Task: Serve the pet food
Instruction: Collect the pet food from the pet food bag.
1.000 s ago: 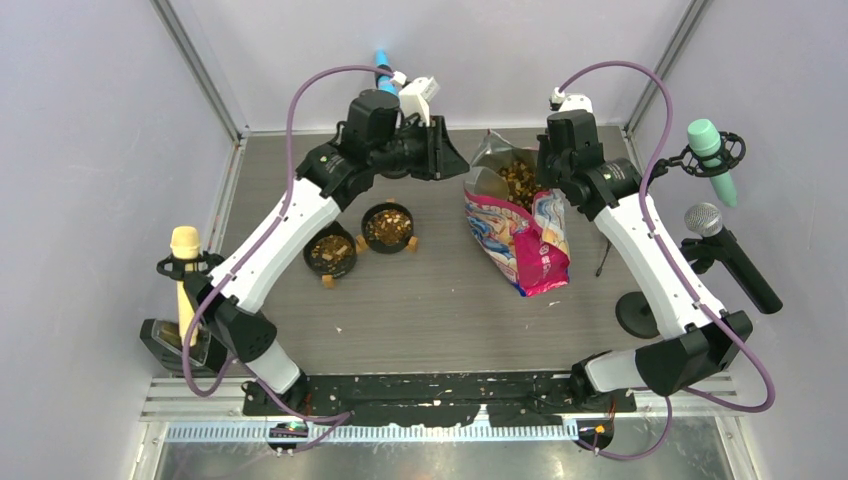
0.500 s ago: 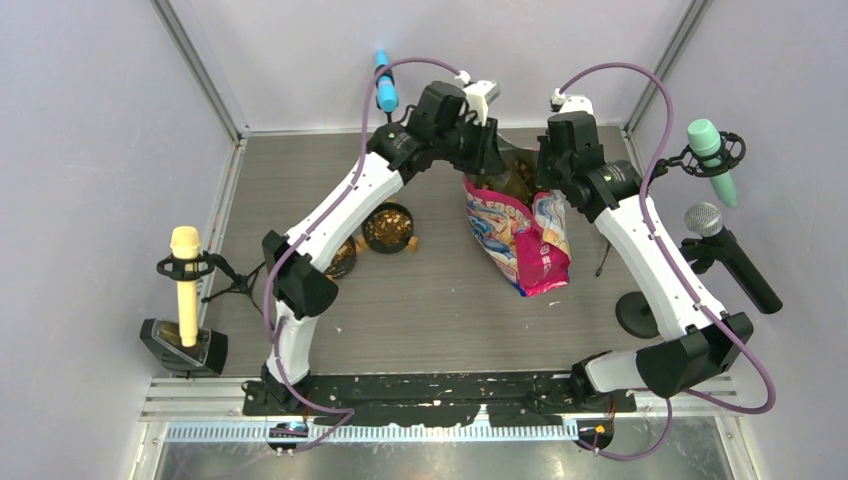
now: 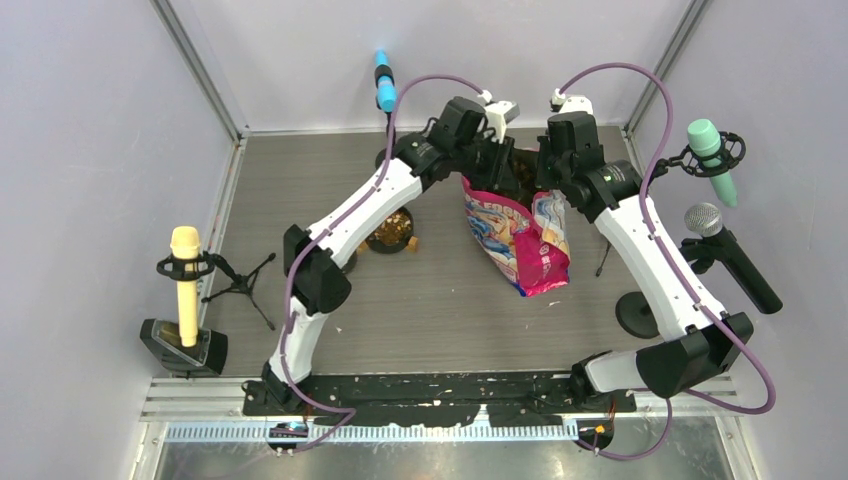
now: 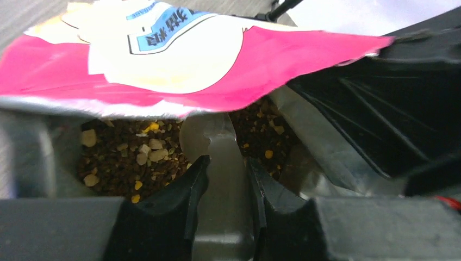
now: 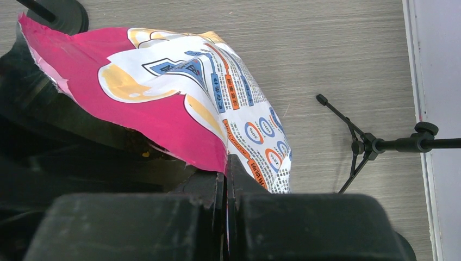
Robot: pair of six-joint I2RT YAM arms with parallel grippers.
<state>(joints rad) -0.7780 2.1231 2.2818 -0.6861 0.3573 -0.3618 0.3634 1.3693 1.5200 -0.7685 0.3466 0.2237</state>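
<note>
The pink, white and blue bag (image 3: 520, 240) stands right of centre with its mouth open toward the back. Inside it lies the pet food (image 4: 125, 163), brown and tan kibble. My left gripper (image 3: 500, 158) reaches into the bag mouth, its jaws (image 4: 225, 163) shut on the grey handle of a scoop (image 4: 217, 190) whose far end sits among the kibble. My right gripper (image 3: 548, 188) is shut on the bag's torn pink edge (image 5: 217, 157), holding the mouth up. A black bowl (image 3: 390, 232) holding kibble sits left of the bag; a second bowl (image 3: 346, 262) is mostly hidden under my left arm.
Microphones on stands ring the table: blue (image 3: 383, 85) at the back, yellow (image 3: 185, 280) at the left, green (image 3: 712, 155) and grey (image 3: 730, 250) at the right. A small tripod (image 5: 369, 147) stands right of the bag. Stray kibble lies near the front edge.
My left arm swung right from just left of the bag and put its gripper into the bag mouth. The right gripper and the bag stayed put.
</note>
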